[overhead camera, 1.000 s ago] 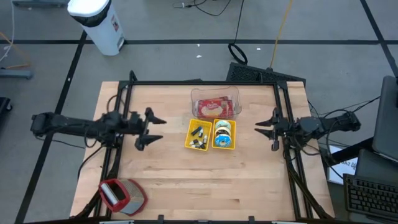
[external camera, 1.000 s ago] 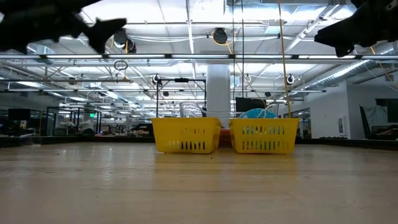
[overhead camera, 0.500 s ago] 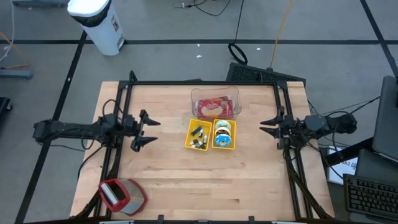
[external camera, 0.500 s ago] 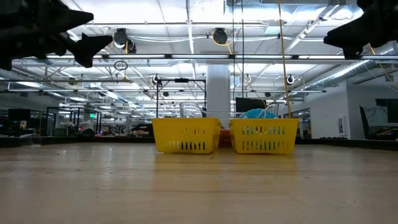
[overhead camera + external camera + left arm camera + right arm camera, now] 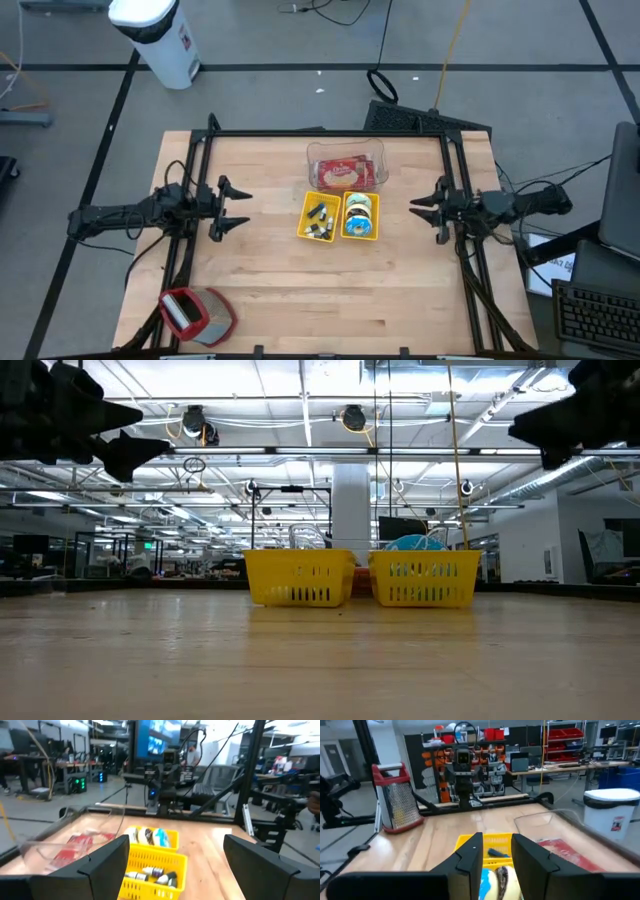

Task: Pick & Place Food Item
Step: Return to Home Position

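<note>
Both arms hover apart, left claw (image 5: 246, 209) spread wide, right claw (image 5: 415, 208) seemingly narrower.

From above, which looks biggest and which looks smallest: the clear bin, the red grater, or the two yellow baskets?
1. Clear bin and red grater: about alike, too close to rank.
2. Left yellow basket and right yellow basket: alike, and the smallest.

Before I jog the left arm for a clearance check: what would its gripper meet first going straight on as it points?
Probably the nearer yellow basket, the one holding small items: the left gripper, open, points at it with nothing between. It hangs raised, so it might pass over the rim.
</note>
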Available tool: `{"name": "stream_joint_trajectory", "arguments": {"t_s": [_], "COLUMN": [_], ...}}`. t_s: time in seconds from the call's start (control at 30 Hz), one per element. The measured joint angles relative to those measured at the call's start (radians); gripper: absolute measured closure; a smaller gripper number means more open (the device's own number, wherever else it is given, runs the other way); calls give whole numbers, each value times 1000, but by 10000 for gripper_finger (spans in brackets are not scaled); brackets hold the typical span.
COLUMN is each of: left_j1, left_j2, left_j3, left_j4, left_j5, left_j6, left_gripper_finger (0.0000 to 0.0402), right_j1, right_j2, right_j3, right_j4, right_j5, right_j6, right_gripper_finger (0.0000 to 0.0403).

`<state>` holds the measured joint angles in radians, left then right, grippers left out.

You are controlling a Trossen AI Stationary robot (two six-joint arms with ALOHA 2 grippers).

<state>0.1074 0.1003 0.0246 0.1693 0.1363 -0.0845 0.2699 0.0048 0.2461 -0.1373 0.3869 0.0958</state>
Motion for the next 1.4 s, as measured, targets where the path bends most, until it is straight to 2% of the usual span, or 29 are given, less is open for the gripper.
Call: {"name": "stream_joint_trajectory", "arguments": {"t_s": [0.1, 0.23, 0.33, 0.43, 0.67, 1.4], "left_j1": [0, 0, 0, 0, -1, -1], "left_j2": [-10, -10, -10, -9, -9, -9], "left_j3": [0, 0, 0, 0, 0, 0], "left_j4": [-19, 0, -7, -30, -42, -39], "left_j5": [-4, -6, -7, -6, -6, -6], "left_j6": [6, 41, 72, 103, 20, 27], "left_gripper_finger": [83, 90, 91, 91, 91, 92], "right_j1": [0, 0, 0, 0, 0, 0], "right_j2": [0, 1, -1, 1, 12, 14], "right_j3": [-42, -107, -173, -226, -228, -231], "right_j4": [6, 29, 118, 199, 205, 231], "right_j5": [-46, -51, -66, -127, -155, -153], "right_j6": [11, 7, 21, 22, -1, -3], "right_gripper_finger": [312, 312, 312, 312, 312, 312]}}
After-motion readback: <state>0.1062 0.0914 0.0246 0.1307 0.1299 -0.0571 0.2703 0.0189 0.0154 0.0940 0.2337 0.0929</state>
